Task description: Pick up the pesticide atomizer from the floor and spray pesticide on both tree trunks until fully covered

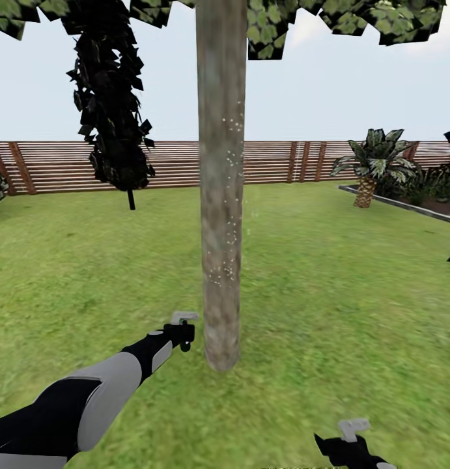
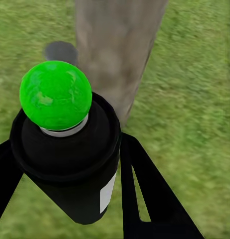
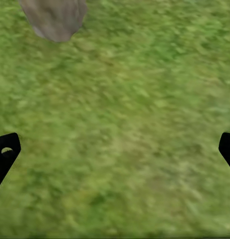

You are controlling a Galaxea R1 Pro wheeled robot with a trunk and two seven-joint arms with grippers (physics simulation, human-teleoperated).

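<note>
Where the left gripper (image 2: 70, 164) closes its two black fingers on the pesticide atomizer (image 2: 65, 149), the can's lower body is in sight in the left wrist view, with its black shoulder, a white label patch and the round green cap (image 2: 55, 94). From the head view the atomizer cannot be made out at the end of the left arm, which reaches toward the foot of the tree trunk (image 1: 221, 195), just beside it. Fine white specks dot the trunk's right side about mid-height; its grey-brown bark is blurred near the base. Its canopy (image 1: 355, 19) is cropped at the frame's top. The right gripper (image 3: 115, 149) hangs wide open over bare grass, holding nothing, only its fingertips showing at the right wrist view's edges. All around lies the green lawn (image 1: 329, 273), ringed by a brown slatted fence (image 1: 179, 163). A dark conifer (image 1: 111, 98) stands left of the trunk, a small palm (image 1: 374, 163) to the right beside a raised bed (image 1: 400, 203).
</note>
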